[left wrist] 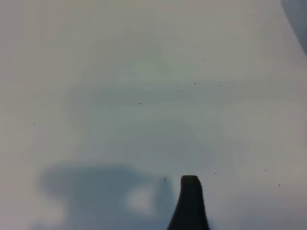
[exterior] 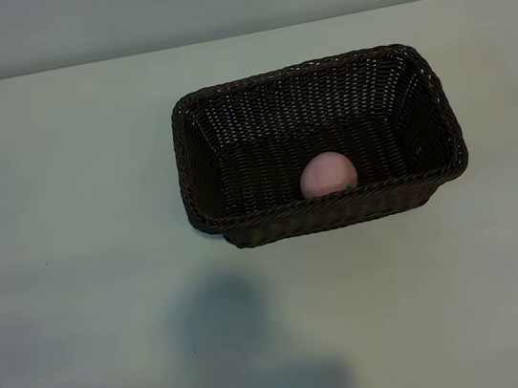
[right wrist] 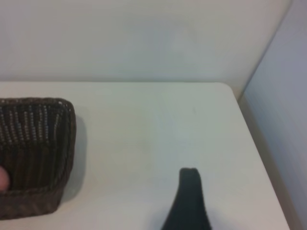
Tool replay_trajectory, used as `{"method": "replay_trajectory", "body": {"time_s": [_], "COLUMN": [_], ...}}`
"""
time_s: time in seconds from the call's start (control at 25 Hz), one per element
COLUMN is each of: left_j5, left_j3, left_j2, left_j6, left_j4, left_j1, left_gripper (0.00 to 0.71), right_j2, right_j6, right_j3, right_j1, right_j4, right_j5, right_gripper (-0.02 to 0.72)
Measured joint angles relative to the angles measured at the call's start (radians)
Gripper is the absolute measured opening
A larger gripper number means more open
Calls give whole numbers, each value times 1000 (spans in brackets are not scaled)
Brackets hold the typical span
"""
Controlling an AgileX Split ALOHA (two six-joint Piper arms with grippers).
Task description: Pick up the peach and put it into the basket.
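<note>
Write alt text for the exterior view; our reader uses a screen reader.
A small round pale-pink peach lies inside a large rectangular dark-brown woven wicker basket, against its near wall, on a pale white table. No gripper shows, only soft shadows in the foreground.

Bare test bench, lab-like: plain white table (exterior: 71,230) set against blank pale walls (right wrist: 144,38), meeting at a corner beside the table's edge. No furnishings in sight apart from one wicker basket (exterior: 244,225) as a prop.
</note>
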Motion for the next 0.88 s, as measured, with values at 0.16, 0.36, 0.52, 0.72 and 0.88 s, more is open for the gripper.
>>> {"method": "replay_trajectory", "body": {"time_s": [0.16,0.36,0.52,0.72,0.88], "left_j5": [0,0,0,0,0], "left_j3": [0,0,0,0,0], "left_j2": [0,0,0,0,0], "left_j6": [0,0,0,0,0], "left_j4": [0,0,0,0,0], "left_j1": [0,0,0,0,0], "left_gripper": [592,592,592,592,592], "right_j2": [-37,-68,-74,-84,-113], "right_j6": [0,2,3,7,19], "right_j3": [30,78,98,99,99], "right_j1": [0,0,0,0,7], "right_j4": [4,7,13,20,26], "right_j5": [0,0,6,8,14], "right_gripper": [562,562,562,562,562]}}
